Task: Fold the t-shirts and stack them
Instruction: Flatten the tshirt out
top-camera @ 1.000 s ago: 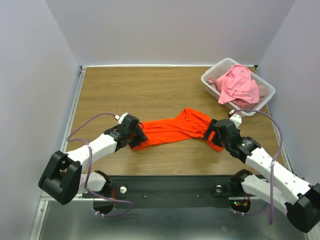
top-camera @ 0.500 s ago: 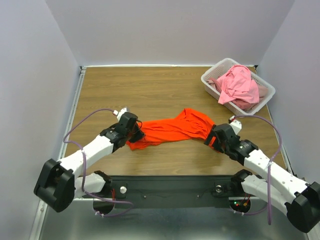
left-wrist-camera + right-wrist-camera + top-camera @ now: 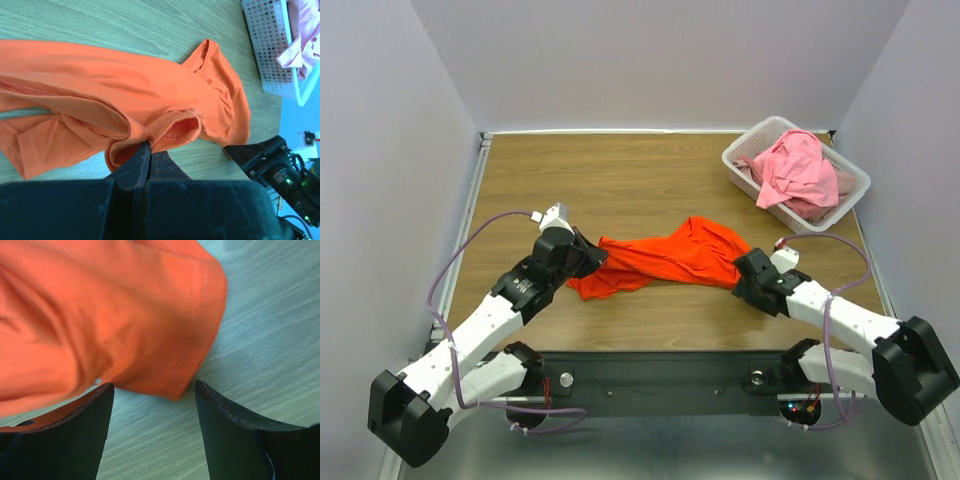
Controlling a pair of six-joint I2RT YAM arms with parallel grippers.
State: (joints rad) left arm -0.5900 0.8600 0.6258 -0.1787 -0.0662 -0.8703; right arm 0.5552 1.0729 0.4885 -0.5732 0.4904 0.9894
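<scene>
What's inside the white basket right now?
A crumpled pink t-shirt fills the basket, heaped above it and draping over its rim. Whether anything lies beneath it is hidden; the basket floor cannot be seen.

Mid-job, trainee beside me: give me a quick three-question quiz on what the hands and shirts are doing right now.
1. True or false: the left hand is shut on the orange t-shirt.
2. Fill the blank: the right hand is ___ (open or shut).
3. Where is the pink t-shirt? A) in the right hand B) in the white lattice basket C) under the orange t-shirt
Key: 1 true; 2 open; 3 B.
</scene>
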